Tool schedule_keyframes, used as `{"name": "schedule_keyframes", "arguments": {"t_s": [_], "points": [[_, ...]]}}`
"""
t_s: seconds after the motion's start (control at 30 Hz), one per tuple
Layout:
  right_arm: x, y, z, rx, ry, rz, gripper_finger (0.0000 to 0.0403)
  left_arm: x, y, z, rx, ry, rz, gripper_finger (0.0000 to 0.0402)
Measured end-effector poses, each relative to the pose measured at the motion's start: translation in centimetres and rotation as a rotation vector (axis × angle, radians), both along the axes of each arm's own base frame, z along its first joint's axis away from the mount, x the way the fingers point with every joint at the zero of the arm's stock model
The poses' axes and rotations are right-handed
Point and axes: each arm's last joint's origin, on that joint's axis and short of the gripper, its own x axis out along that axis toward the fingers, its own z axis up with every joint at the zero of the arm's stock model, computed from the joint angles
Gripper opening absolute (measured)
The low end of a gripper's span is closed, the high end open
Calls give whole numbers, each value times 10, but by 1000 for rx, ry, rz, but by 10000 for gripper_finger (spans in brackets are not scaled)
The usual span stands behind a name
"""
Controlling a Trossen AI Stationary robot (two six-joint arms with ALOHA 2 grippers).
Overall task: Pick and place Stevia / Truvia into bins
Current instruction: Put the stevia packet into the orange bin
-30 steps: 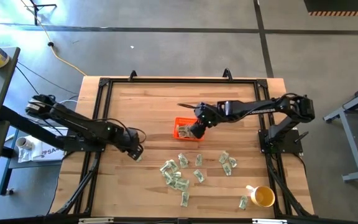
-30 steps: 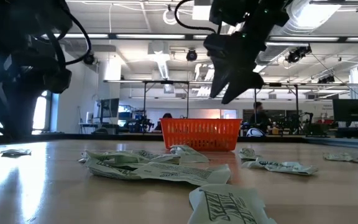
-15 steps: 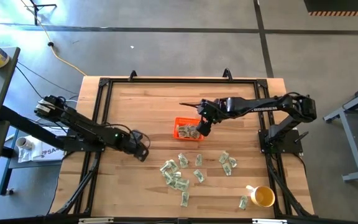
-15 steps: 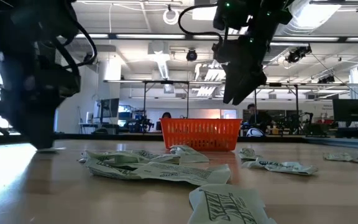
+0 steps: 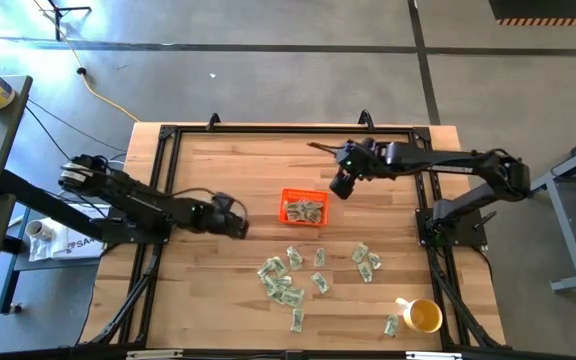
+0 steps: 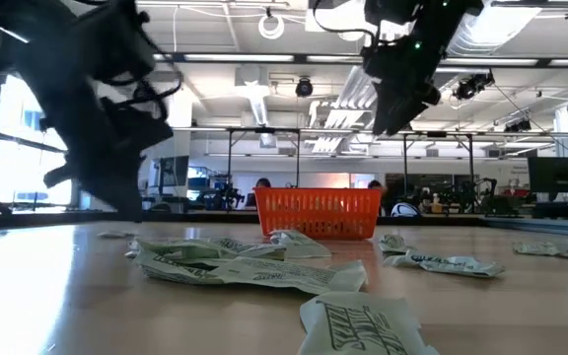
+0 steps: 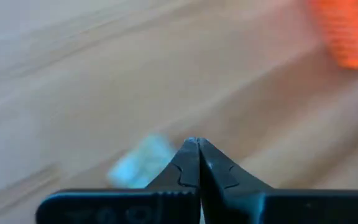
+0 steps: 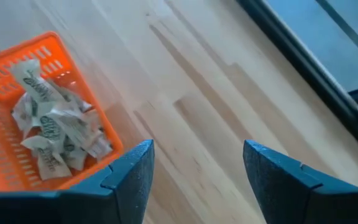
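Note:
My left gripper (image 5: 238, 228) is low over the wood, left of the orange bin (image 5: 286, 205), shut on one sweetener packet (image 7: 138, 169). That packet also shows under the gripper in the low view (image 6: 116, 234). My right gripper (image 5: 340, 188) hangs open and empty above the table, just past the bin's far right corner. In the right wrist view the bin (image 8: 23, 53) holds several green-and-white packets (image 8: 55, 127). More packets (image 5: 288, 280) lie loose and flat on the table nearer the front edge. My left gripper has the packet by one end (image 7: 171, 149), pinched between the two shut fingers at their tips. The fingers slant down from the table's left. The packet sticks out sideways from the tips, at or just above the wood; blur hides which.
A yellow mug (image 5: 423, 316) stands at the near right with a packet beside it. A black frame rail (image 5: 288, 130) runs around the table. Bare wood lies between the left gripper and the bin, and along the far side.
My left gripper has gone low along the table toward the right and far edges, nearer the bin, and tipped further downward. The packet from the left has gone with it. My right gripper has risen from over the bin and drawn back toward the far right, still open.

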Motion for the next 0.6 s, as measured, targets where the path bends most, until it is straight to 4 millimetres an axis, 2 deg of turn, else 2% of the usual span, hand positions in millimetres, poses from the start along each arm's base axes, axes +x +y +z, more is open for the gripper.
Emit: {"name": "schedule_keyframes", "arguments": {"t_s": [0.13,0.23,0.4,0.5,0.6], "points": [[-16,-4,10,2,19,-3,226,18,6,21,-18,5,-194,23],[-25,-7,10,20,61,-34,222,20,17,30,-146,73,-150,38],[-29,-10,9,54,62,-99,228,10,27,30,-303,130,132,166],[-28,-13,7,61,57,-121,234,10,26,26,-336,136,219,244],[-28,-17,6,45,63,-140,238,12,26,20,-356,152,264,302]]}}
